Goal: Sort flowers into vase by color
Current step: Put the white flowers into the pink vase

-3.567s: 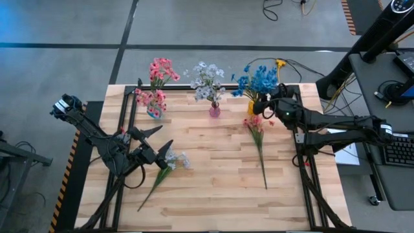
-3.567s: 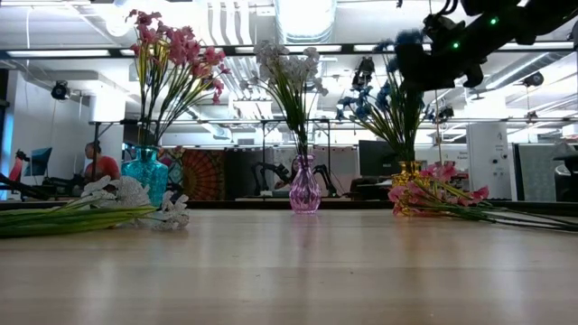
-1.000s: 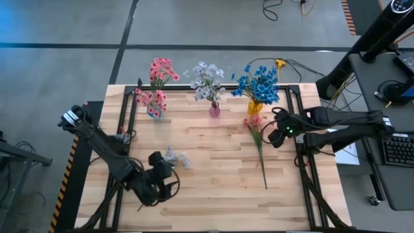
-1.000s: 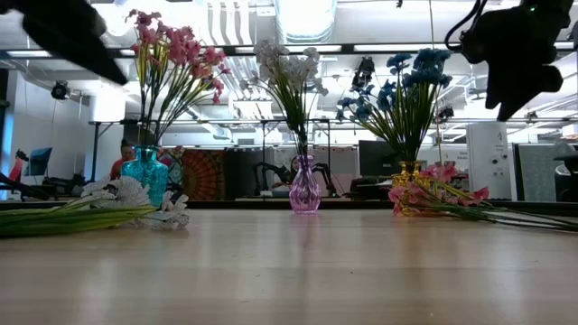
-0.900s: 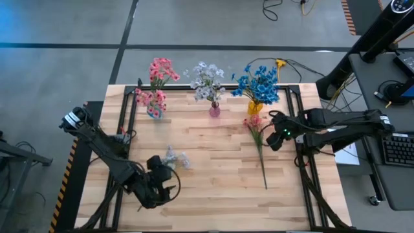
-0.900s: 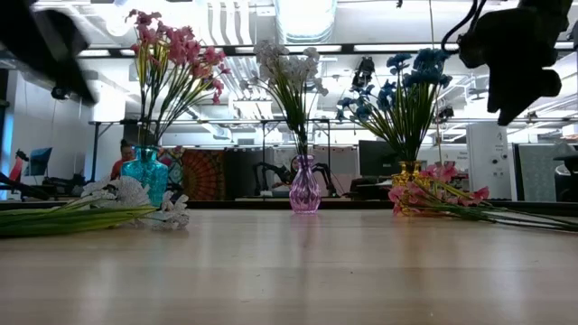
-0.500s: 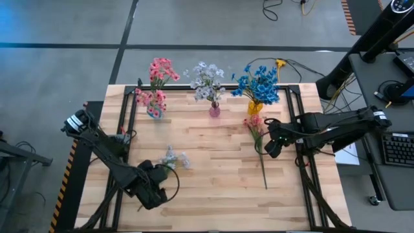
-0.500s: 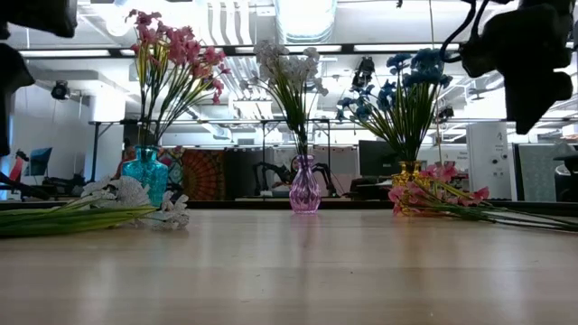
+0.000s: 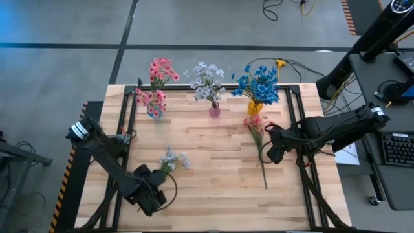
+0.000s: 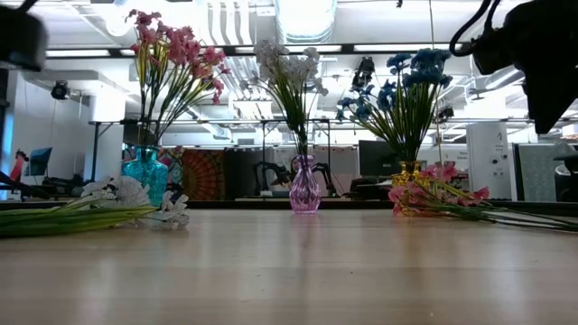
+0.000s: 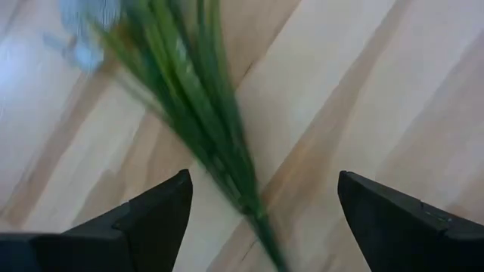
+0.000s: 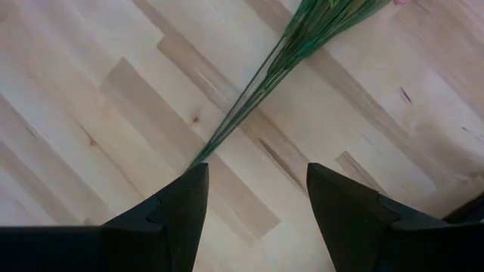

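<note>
A pale lavender-white spray lies flat on the table at the near left, its green stem running toward the near edge. My left gripper hangs open over that stem, one finger on each side, touching nothing. A pink spray lies flat at the right, its long stem pointing toward the near edge. My right gripper is open over that stem's lower part, touching nothing.
Three vases stand in a row at the far side: a teal one with pink flowers, a pink one with pale flowers, a yellow one with blue flowers. Bare wood lies in the table's middle and near side.
My left gripper has gone toward the table's near edge, along the pale spray's stem away from its blossoms. My right gripper has gone from beside the yellow vase toward the near edge, over the pink spray's stem. Neither spray has moved.
</note>
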